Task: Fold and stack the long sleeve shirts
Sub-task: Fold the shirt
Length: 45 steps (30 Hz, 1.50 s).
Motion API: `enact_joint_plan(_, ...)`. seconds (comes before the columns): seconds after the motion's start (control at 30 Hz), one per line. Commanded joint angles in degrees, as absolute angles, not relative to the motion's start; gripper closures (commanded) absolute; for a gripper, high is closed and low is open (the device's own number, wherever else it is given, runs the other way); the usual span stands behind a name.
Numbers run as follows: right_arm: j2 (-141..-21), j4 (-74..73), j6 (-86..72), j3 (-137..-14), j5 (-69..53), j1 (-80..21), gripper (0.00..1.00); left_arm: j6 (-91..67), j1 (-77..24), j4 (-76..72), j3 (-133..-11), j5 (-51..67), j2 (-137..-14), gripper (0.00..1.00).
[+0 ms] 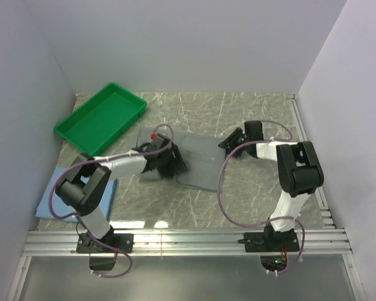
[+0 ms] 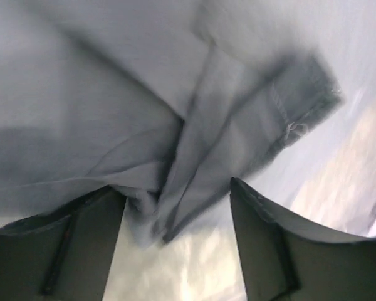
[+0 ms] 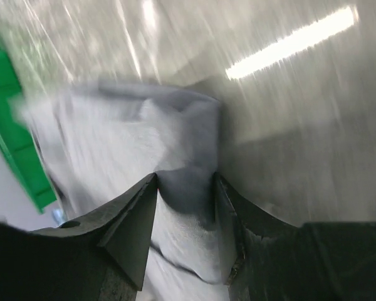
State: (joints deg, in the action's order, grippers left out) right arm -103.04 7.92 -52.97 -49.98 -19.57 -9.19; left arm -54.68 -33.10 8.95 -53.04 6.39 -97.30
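Observation:
The grey long sleeve shirt point(image 1: 200, 164) lies partly folded in the middle of the table. My left gripper point(image 1: 166, 160) is over its left part. In the left wrist view its jaws point(image 2: 174, 187) stand open, with a loose fold of grey cloth point(image 2: 194, 144) hanging between the tips, unpinched. My right gripper point(image 1: 233, 139) is at the shirt's far right corner. In the right wrist view it point(image 3: 185, 177) is open and straddles the grey cloth's point(image 3: 113, 138) edge, cloth filling the gap. The light blue shirt point(image 1: 53, 195) lies flat at the near left, partly under the left arm.
A green tray point(image 1: 100, 116) stands at the back left and shows at the left edge of the right wrist view point(image 3: 12, 125). White walls close in both sides and the back. A metal rail point(image 1: 188, 239) runs along the near edge.

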Motion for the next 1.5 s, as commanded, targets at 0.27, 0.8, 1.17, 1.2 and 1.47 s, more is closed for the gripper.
enact_joint_plan(0.27,-96.78,-9.66,-33.14,-61.27,-15.38,-9.14,0.47,-57.66,-39.90,30.84,-56.16,-11.23,-84.82,0.19)
enact_joint_plan(0.8,-79.36,-9.85,-31.29,-40.18,-28.21,-11.25,0.58,-53.53,-36.57,30.77,-50.81,-12.66,-87.71,0.38)
enact_joint_plan(1.17,-86.76,-12.91,-30.85,-40.16,-26.90,-11.16,0.59,-48.35,-32.69,33.13,-52.82,-16.96,-90.71,0.37)
enact_joint_plan(1.2,-83.88,-13.79,-30.59,-40.51,-26.02,-11.16,0.59,-47.82,-32.96,33.13,-53.95,-17.48,-89.83,0.36)
enact_joint_plan(1.47,-66.37,-24.50,-30.06,-45.96,-10.12,-10.28,0.49,-38.95,-46.48,30.61,-62.31,-24.08,-83.41,0.12)
